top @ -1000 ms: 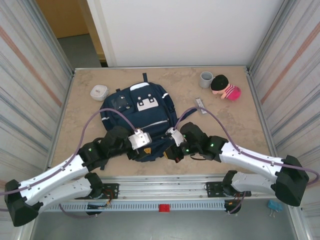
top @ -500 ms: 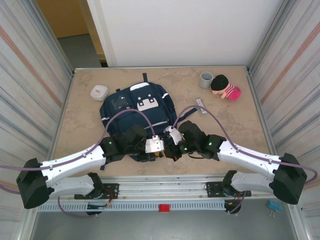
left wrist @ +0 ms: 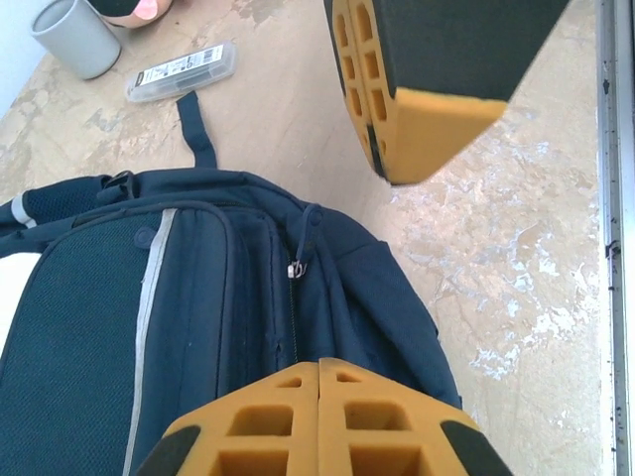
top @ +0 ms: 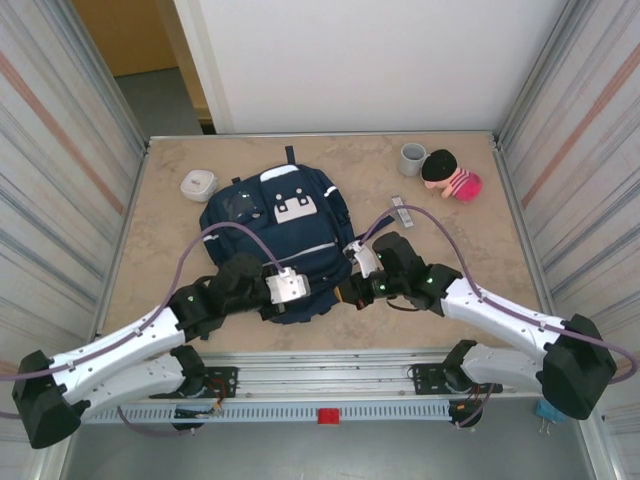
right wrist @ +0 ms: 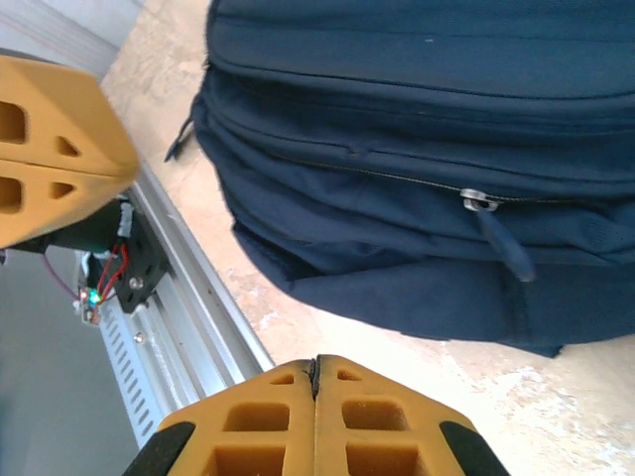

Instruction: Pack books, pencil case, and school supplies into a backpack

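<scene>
No word, number or brand can be read anywhere. The narrow bar [left wrist: 184, 71] lying on the counter [left wrist: 516, 248] beyond the top of the backpack [left wrist: 89, 327] carries a white label [left wrist: 177, 69] with rows of dark print, but the print is too small and blurred to make out. In the top view, the white patches [top: 293, 208] on the backpack's front pocket show a few dark marks, too small to tell whether they are letters.
</scene>
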